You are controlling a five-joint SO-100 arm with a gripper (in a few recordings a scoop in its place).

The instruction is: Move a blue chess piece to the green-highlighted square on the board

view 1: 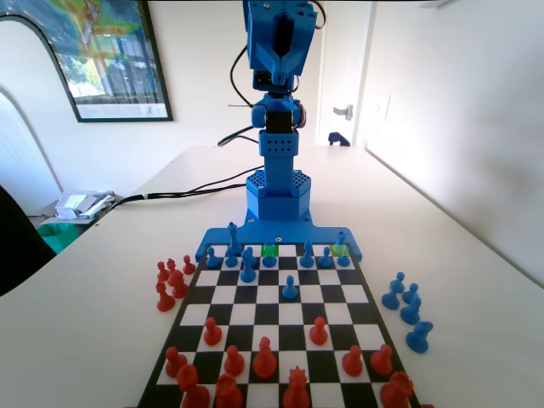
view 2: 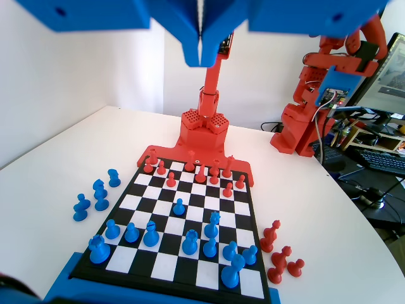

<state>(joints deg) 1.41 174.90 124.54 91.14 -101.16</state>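
The board lies in front of the blue arm's base. The green-highlighted square is in the far row, with a blue piece standing just in front of it. One short blue chess piece stands alone, forward of the other blue pieces, near the board's middle. My gripper hangs high above the board's near-arm end. Its jaws are pressed together with nothing between them.
A paler yellow-green square lies right of the green one in the fixed view. Blue pieces fill the far rows, red pieces the near rows. Captured blue pieces sit off the right edge, red ones off the left.
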